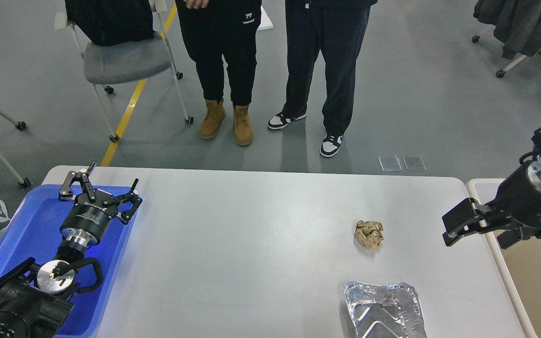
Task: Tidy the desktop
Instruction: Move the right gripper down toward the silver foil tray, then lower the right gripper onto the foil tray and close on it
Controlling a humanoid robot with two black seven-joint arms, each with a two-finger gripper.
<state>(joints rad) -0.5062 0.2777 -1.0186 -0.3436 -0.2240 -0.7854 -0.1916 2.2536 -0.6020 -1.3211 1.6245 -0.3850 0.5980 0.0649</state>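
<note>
Two things are left on our desktop, so we judge the tidying unfinished. Nearest us, at the desktop's front edge, lies an empty foil tray; just behind it, a crumpled paper ball. Left of the desktop, our left gripper hangs wide open, empty, above the blue tray, whose visible part looks bare. Right of the desktop, we cannot tell our right gripper's finger spread; the bin beneath is barely visible.

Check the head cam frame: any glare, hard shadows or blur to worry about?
Head view: sharp throughout, no motion blur. Soft, even overhead light; the crumpled paper ball casts only a faint shadow on the desktop. The foil tray throws bright specular glints, cut off by the bottom edge. The right gripper is dark, its fingers hard to tell apart; the left gripper reads clearly open.
</note>
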